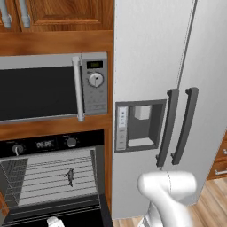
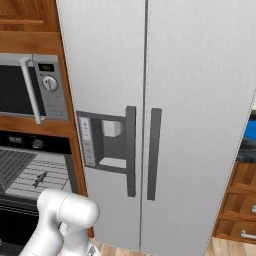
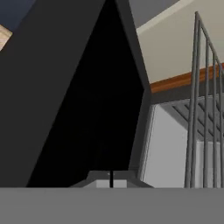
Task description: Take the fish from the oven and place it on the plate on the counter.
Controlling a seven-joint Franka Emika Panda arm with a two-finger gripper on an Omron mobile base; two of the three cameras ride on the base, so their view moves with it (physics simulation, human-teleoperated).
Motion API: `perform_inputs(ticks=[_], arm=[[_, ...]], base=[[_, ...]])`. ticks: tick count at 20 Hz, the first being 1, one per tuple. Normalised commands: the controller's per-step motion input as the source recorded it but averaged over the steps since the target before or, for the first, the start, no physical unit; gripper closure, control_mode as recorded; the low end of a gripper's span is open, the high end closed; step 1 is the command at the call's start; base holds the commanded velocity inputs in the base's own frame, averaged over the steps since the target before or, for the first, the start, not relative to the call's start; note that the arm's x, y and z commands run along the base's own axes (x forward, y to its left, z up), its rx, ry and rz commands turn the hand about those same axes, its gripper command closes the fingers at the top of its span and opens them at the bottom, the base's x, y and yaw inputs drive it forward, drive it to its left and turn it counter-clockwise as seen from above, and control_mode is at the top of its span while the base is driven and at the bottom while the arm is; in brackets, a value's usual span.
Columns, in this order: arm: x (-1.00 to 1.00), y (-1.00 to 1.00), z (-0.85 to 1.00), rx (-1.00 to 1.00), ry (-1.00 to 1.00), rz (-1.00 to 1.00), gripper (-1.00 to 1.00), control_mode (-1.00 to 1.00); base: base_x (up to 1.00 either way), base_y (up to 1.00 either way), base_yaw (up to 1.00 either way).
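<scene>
The fish (image 1: 70, 176) is a tiny dark grey shape lying on the wire rack of the black oven (image 1: 44, 144), whose door hangs open. It also shows on that rack from the other side as the fish (image 2: 40, 179) inside the oven (image 2: 30, 142). My gripper (image 3: 111, 178) is shut with nothing between its tips, low in front of the oven, facing the black door and the rack's bars (image 3: 205, 109). It is well below the fish and apart from it. The blue plate (image 2: 250, 131) peeks in at the far right edge, on the counter over wooden drawers.
A silver microwave (image 1: 48, 86) sits above the oven. The tall grey fridge (image 1: 177, 66) with two dark handles stands between the oven and the counter side. My white arm (image 1: 166, 195) rises in front of the fridge. Wooden drawers (image 2: 240, 205) are at lower right.
</scene>
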Motion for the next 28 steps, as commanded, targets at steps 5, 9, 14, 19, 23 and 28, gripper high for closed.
perform_inputs(ticks=[5,9,14,19,23,28], arm=[[-0.08,0.00,1.00,0.10,-0.05,-0.03,1.00,-1.00],[-0.04,0.00,1.00,0.15,0.00,-0.06,1.00,-1.00],[-0.02,-0.03,1.00,0.21,0.02,-0.15,1.00,-1.00],[0.10,-0.08,0.81,0.19,0.24,-0.31,1.00,-1.00],[0.28,-0.07,0.49,0.16,0.46,-0.42,1.00,-1.00],[0.30,-0.04,0.17,0.06,0.58,-0.38,1.00,-1.00]], base=[[0.00,0.00,0.00],[0.00,0.00,0.00],[0.00,0.00,0.00],[0.00,0.00,0.00],[0.00,0.00,0.00],[0.00,0.00,0.00]])
